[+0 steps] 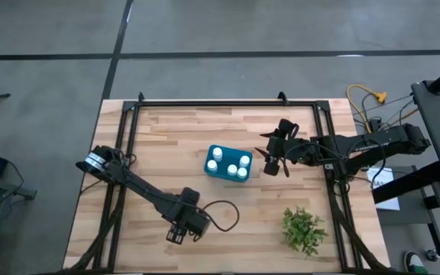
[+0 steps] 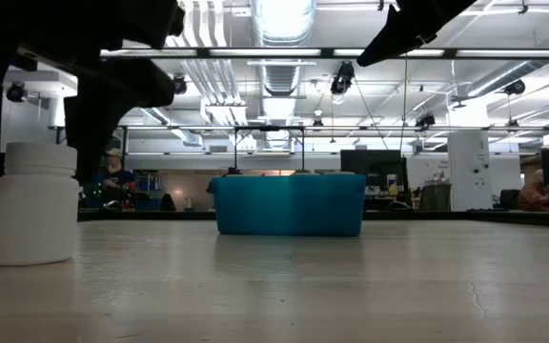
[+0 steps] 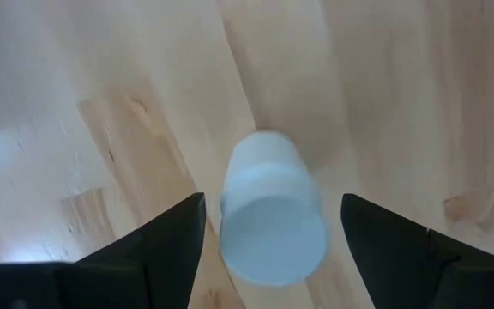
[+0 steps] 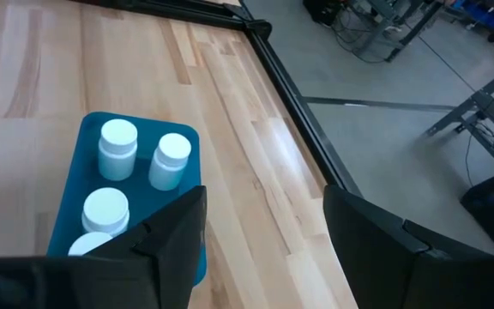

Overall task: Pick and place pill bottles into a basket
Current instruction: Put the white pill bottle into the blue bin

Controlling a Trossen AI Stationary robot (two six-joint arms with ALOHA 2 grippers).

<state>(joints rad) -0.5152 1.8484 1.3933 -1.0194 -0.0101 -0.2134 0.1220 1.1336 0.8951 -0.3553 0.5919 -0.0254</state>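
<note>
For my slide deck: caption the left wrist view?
Left gripper open, fingers flanking an upright pill bottle on the wooden table.

We see a teal-blue rounded plastic basket [image 4: 71, 206] on the pale wooden tabletop [image 4: 230, 112], four small white capped pill bottles [image 4: 117, 148] upright inside; our right gripper [image 4: 264, 236] fingers spread apart beside it, empty.
</note>
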